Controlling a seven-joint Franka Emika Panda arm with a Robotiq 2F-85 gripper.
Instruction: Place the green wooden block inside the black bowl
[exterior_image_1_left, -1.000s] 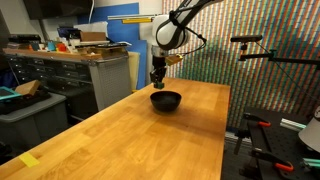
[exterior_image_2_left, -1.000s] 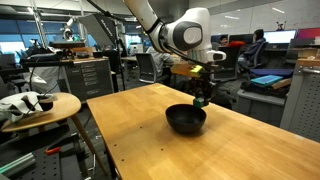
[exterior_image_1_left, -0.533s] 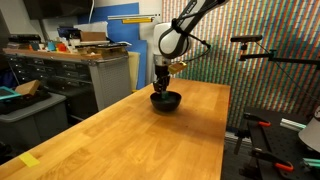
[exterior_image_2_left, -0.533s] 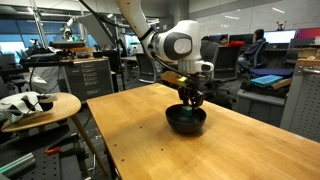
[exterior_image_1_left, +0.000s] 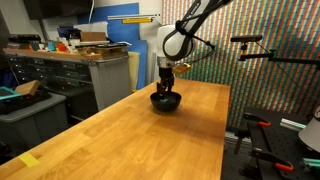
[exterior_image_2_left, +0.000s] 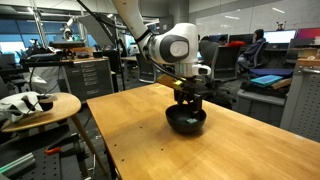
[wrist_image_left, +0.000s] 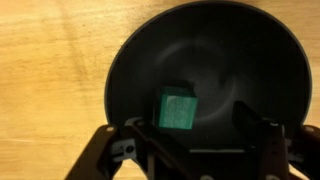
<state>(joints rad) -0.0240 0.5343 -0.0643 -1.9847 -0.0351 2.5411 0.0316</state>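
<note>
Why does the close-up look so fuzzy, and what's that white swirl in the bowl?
Wrist view: the green block and the black bowl have soft, blurry edges; the pale swirl is light glaring off the bowl's glossy inside. Both exterior views: the bowl is small, evenly lit.

- Green wooden block (wrist_image_left: 176, 110) is showing a bright, slightly bluish green top face, with a darker shadowed edge.
- Black bowl (wrist_image_left: 235, 50) is reading charcoal-black inside, with faint pale glossy swirls catching the light.
- Gripper (wrist_image_left: 195, 138) is appearing matte black, with small grey-white fittings on one side.
- Table (wrist_image_left: 50, 60) is showing honey-yellow wood with fine streaky grain.
- Arm (exterior_image_2_left: 175, 45) is showing white shells with black joints.
- In an exterior view, the back wall (exterior_image_1_left: 275, 35) is carrying a dense speckled pattern, reddish and greenish flecks.
- Panel (exterior_image_1_left: 125, 30) is showing blue, with a yellow strip on top.
- Tape scrap (exterior_image_1_left: 30, 160) on the table corner is showing yellow.
- Cabinet (exterior_image_1_left: 55, 75) is looking grey.
</note>
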